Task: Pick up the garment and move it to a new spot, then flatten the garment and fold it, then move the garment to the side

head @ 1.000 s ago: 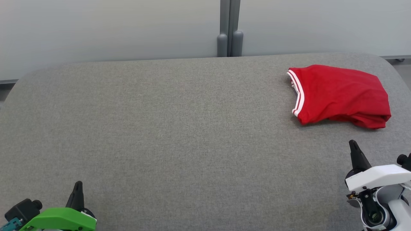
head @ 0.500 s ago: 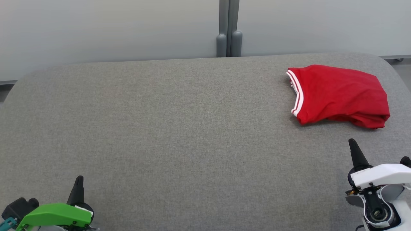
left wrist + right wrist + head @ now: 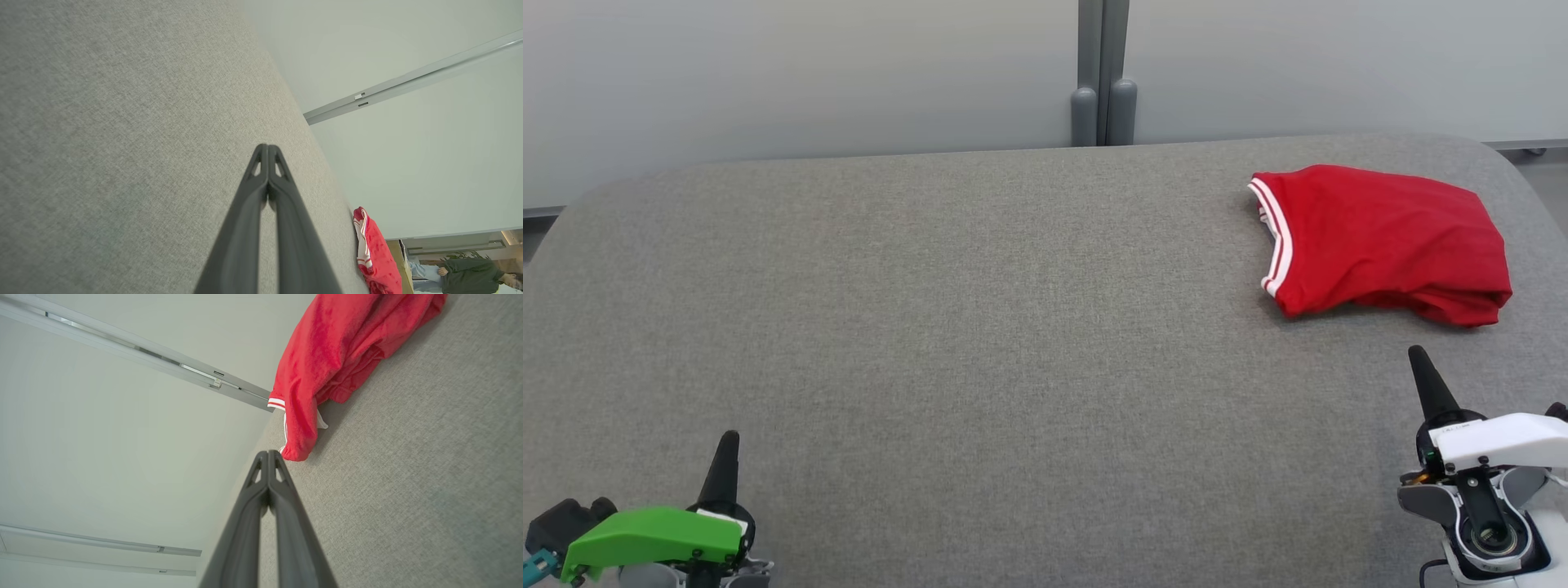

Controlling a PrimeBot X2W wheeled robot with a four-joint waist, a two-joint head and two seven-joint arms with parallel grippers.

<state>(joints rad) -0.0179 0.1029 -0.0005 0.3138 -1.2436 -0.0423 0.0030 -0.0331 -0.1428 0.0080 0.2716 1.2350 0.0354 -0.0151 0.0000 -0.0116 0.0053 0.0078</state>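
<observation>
Two pairs of jaws, both pressed fully shut and holding nothing, hang low over the near edge of a grey fabric-covered bench. The left jaws sit under a green cover at the near left corner, the right jaws under a white cover at the near right, and their dark fingers point toward the far side. Just beyond the right jaws, near but not touching, a red garment lies in a loose, roughly folded bundle at the far right of the bench, well apart from the left jaws. Its white striped band faces the middle of the bench, and its bunched folds face the right edge. The cloth looks light, soft and limp. It is likely to sag and fall open if lifted by a single layer, and it may drag on the textured bench rather than slide. The firmest hold is probably a pinch through all the stacked layers at the near folded edge, or on the thicker striped band. Behind the bench stands a pale wall.
</observation>
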